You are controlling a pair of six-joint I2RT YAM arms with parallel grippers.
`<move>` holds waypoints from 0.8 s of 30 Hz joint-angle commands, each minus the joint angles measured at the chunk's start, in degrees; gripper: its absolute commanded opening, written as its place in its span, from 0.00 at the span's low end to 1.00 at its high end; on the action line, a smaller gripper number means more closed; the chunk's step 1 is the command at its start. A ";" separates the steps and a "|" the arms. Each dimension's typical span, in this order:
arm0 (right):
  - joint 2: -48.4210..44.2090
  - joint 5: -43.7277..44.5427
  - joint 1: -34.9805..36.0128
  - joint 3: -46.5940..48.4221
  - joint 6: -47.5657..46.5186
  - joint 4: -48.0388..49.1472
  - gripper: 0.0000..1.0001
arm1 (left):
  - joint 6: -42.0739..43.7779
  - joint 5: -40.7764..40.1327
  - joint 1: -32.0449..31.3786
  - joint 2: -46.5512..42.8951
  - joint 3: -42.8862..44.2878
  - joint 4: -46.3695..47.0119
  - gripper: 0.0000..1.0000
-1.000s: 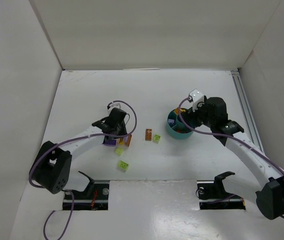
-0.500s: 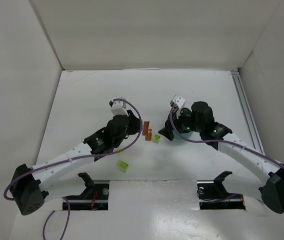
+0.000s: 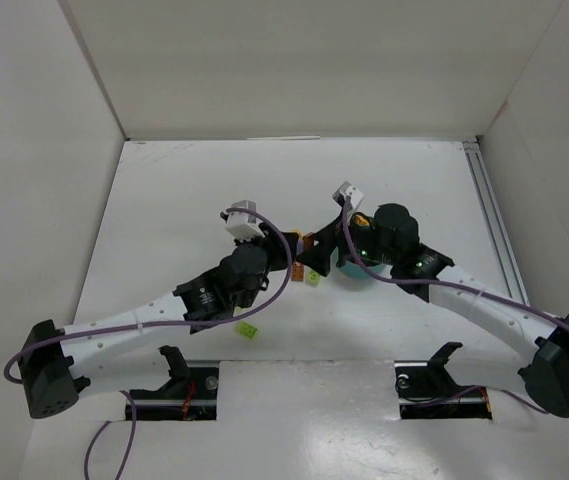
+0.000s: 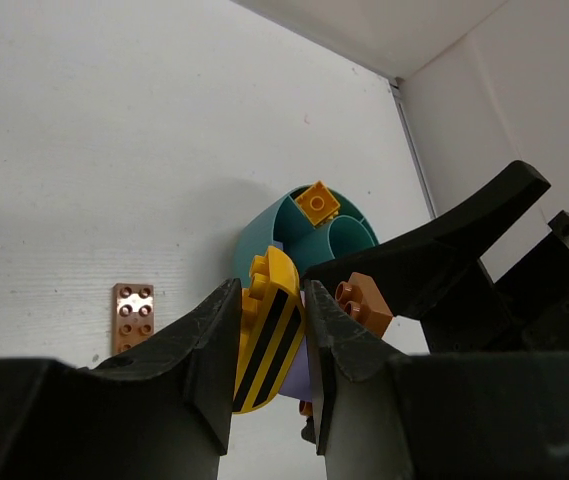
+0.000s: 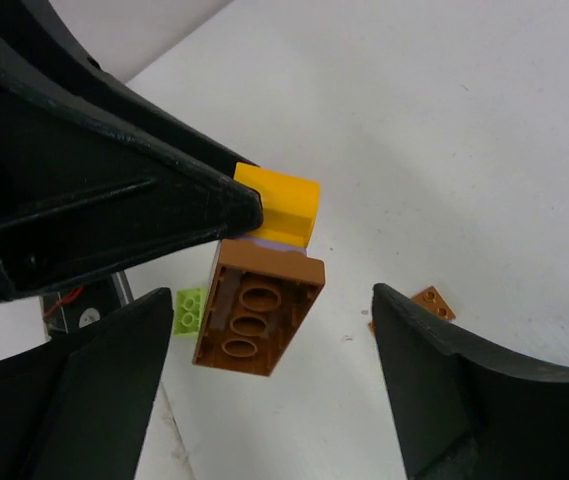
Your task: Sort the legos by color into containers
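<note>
Left tool (image 4: 269, 296) is clenched on a yellow brick (image 4: 264, 342) with black stripes on its face. A purple brick (image 4: 294, 380) sits under it and a brown brick (image 4: 366, 306) is stuck on the end. It's one stack, held off the table (image 4: 114, 150) just beside the bowl (image 4: 260, 240).

Right tool (image 5: 272, 300) is released, fingers spread either side of the brown brick, not touching it.

The bricks look light, stiff and glossy, so likely slippery. Studs lock tight, so splitting the stack probably needs a firm pinch on the brown brick's flat long sides, then a pull or twist. Its underside shows three hollow tubes.

The bowl is teal and divided, with one orange brick (image 4: 317, 200) in a compartment. On the table are a flat brown plate (image 4: 132, 316), a lime brick (image 5: 192, 310), and another lime brick (image 3: 247, 329) nearer the bases.
</note>
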 commanded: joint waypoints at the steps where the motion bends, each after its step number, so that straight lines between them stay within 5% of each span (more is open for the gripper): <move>1: -1.55 2.31 1.17 2.36 3.79 5.56 0.82 | -1.16 -5.60 -1.39 -0.54 0.39 4.49 0.00; 6: -1.55 3.46 1.69 1.23 6.24 8.54 0.51 | -0.37 -5.60 -2.62 -0.01 0.39 5.72 0.00; 9: -1.55 2.76 1.69 0.52 6.25 10.31 0.45 | -0.37 -4.55 -2.62 0.52 0.39 6.24 0.00; 14: -0.93 2.14 1.69 -0.18 6.25 10.31 0.20 | 0.42 -2.53 -3.23 1.04 0.39 8.61 0.00; 24: -12.79 7.68 0.56 -6.60 1.00 5.13 0.05 | -2.22 -10.43 -3.23 -0.80 0.39 0.63 0.00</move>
